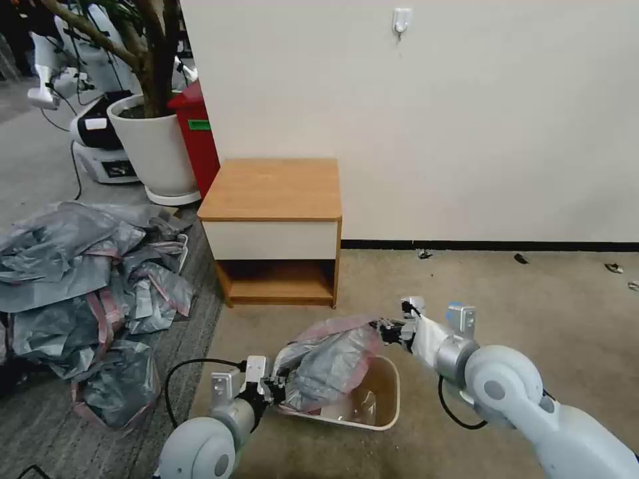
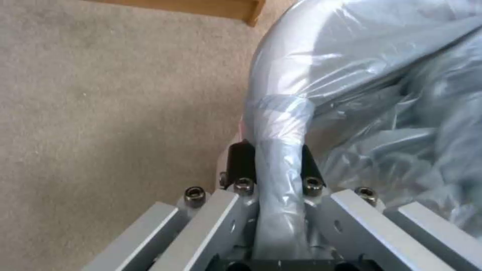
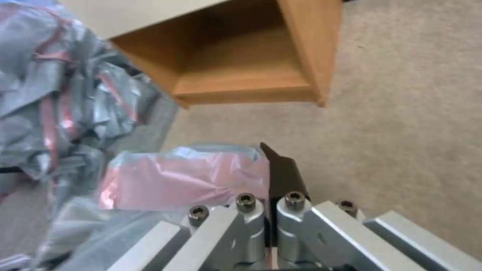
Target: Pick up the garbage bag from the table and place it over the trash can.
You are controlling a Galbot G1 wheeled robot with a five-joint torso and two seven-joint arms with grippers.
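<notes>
Pincers stretching the garbage bag over the trash can.

Left pincer and right pincer each clench opposite rim edges, holding the mouth apart above the can, before the bare desk.

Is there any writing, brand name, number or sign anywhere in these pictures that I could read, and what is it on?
No text can be read in any of the views.
Green label on the red bin: too small to read.
Dark panel on the white machine behind the planter: marks too blurred to read.
Garbage bag, trash can, table: no print visible.
</notes>
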